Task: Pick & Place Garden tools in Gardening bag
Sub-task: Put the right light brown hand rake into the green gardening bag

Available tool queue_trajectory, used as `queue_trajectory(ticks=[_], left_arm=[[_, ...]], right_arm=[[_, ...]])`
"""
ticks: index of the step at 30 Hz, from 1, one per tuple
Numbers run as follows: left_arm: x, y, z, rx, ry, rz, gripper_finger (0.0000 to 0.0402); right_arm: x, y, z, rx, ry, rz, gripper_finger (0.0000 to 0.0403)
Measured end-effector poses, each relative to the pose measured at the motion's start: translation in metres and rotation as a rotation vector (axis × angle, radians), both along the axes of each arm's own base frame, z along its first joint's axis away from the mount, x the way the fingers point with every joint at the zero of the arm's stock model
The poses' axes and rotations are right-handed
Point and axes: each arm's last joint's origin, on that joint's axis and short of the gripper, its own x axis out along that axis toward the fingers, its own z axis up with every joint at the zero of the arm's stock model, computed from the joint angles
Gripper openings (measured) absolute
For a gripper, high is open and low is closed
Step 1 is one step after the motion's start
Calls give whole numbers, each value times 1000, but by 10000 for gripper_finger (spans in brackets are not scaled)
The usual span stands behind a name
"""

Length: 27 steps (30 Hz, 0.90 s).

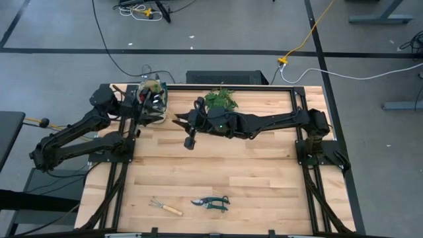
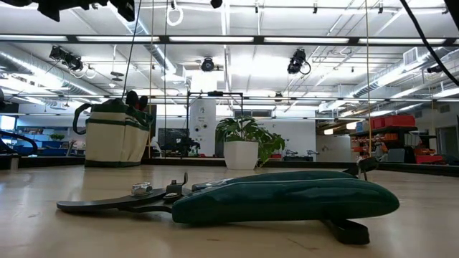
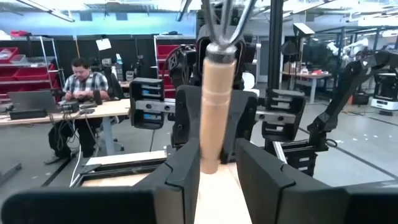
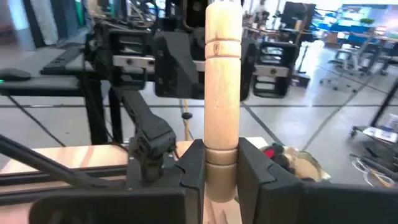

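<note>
A wooden-handled tool [image 4: 222, 93] stands upright in the air near the table's far left, its metal prongs [image 3: 221, 25] on top. My right gripper [image 4: 222, 147] is shut on it. My left gripper [image 3: 217, 149] faces it from the left, level and open. Its fingers stop just short of the handle's lower end; I see no touch. The beige gardening bag [image 1: 153, 91] rests on its base just behind them, with red-and-black gloves [image 4: 273, 154] in it. A small hand rake [image 1: 165, 207] and teal-handled shears [image 1: 211, 202] lie flat near the front edge. My right gripper pinches the lower end of the tool's wooden handle [image 4: 222, 171] between its two fingers. The fingers come level from the table's right side and lie across the handle. The tool stands upright above them, clear of the table.
A leafy plant in a white pot [image 1: 221, 99] stands at the far edge, beside my right arm. Bare wood [image 1: 251, 172] stretches across the table's middle and right. A person sits at a desk [image 3: 81, 87] in the room beyond.
</note>
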Motion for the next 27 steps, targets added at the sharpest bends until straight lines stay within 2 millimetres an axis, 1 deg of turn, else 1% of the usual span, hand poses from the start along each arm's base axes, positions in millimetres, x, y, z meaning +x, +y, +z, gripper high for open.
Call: queue_trajectory(ticks=[7, 12, 14, 23, 27], left_arm=[[0, 0, 1, 8, -13, 2, 110], [-1, -1, 4, 4, -38, -3, 110], [-1, -1, 5, 4, -42, -5, 110], [1, -5, 5, 4, -43, -36, 110], [1, -6, 5, 6, -47, -40, 110]], right_arm=[[3, 1, 0, 7, -36, 19, 45], [11, -1, -11, 9, -39, 30, 45], [12, -2, -12, 9, -49, 28, 45], [13, -5, -10, 17, -79, 21, 45], [16, -5, -13, 19, -89, 22, 45]])
